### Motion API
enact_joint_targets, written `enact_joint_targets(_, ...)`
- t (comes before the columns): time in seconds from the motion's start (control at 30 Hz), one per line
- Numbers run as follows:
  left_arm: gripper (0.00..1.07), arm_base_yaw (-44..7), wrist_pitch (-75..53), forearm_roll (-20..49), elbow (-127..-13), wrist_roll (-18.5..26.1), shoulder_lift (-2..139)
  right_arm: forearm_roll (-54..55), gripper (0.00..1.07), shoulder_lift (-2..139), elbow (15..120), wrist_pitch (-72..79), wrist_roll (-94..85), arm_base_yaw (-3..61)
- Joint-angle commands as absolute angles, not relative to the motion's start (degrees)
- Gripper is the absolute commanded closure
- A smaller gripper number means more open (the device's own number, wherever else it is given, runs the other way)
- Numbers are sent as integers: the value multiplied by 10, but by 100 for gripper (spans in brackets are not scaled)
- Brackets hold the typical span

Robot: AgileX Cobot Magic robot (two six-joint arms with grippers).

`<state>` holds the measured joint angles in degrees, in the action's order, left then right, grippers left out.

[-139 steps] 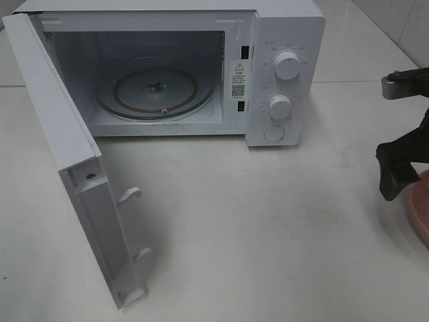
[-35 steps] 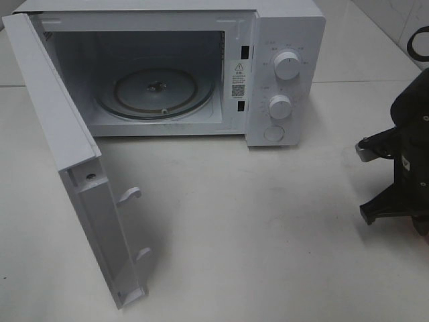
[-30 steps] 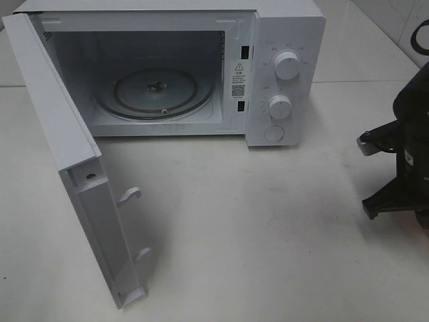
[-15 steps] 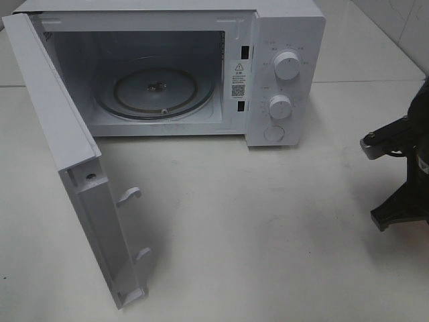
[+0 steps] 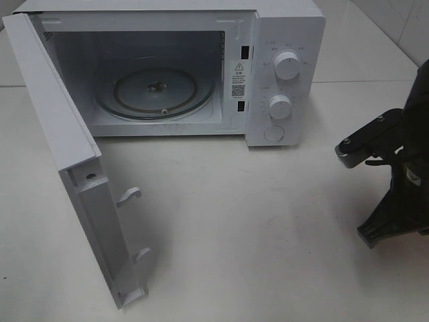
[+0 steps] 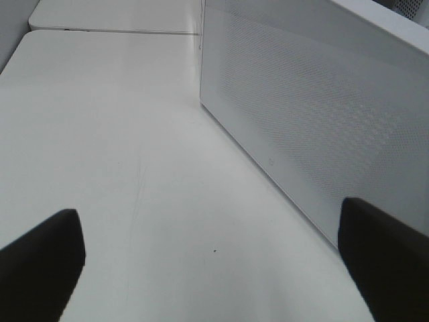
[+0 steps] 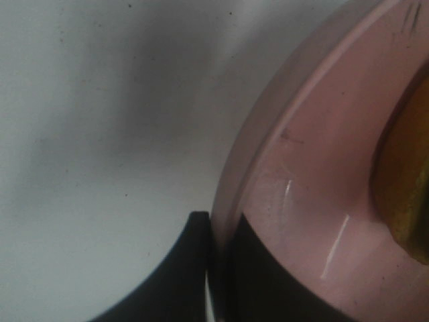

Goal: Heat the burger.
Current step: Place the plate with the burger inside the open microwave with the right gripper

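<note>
The burger shows only as a golden-brown sliver [image 7: 402, 174] at the edge of the right wrist view, resting on the round pink plate [image 7: 315, 168]. My right gripper [image 7: 218, 231] is shut on the plate's rim, one black finger [image 7: 184, 275] outside it and one on the plate. In the high view the right gripper [image 5: 375, 231] is low at the right edge, and the plate and burger are hidden there. My left gripper [image 6: 214, 265] is open and empty over bare table, out of the high view.
The white microwave [image 5: 285, 40] stands at the back, its door [image 5: 60, 134] swung wide open to the left and a glass turntable [image 5: 155, 90] inside. Its perforated white panel [image 6: 315, 114] is close beside the left gripper.
The right arm has swung inward to the left and lower over the last second. The plate seen at the right edge 4.6 s ago is now hidden behind the arm.
</note>
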<state>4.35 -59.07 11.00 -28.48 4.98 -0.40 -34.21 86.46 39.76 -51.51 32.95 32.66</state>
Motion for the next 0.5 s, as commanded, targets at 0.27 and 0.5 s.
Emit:
enact_joint_targets(0.27,9,44,-587,109,-284,51,-17,-368,107,857,396,-570,336,423)
enact_joint_targets(0.5,9,44,-587,109,-284,51,-17,-368,107,857,396,-586,335,492)
